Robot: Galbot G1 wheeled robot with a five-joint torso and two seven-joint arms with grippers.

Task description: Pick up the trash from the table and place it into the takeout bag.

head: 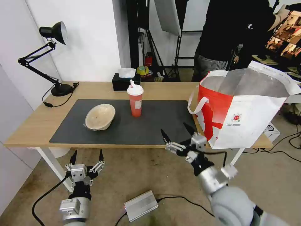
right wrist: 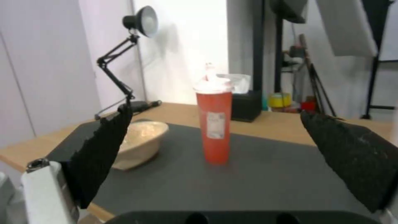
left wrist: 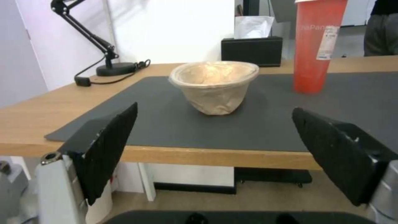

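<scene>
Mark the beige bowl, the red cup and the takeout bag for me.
beige bowl (head: 99, 116), head view, on its inner hollow.
red cup (head: 135, 105), head view, on its red side wall.
takeout bag (head: 247, 121), head view, on its white front panel.

- Head view: from high up, looking forward and down over the whole bench (head: 37, 122).
- Left wrist view: low, level with the bench's near edge, facing the beige bowl (left wrist: 214, 85) closely.
- Right wrist view: slightly higher, facing far-left toward the red cup (right wrist: 214, 119).
- All three views share the bowl and the cup.
</scene>
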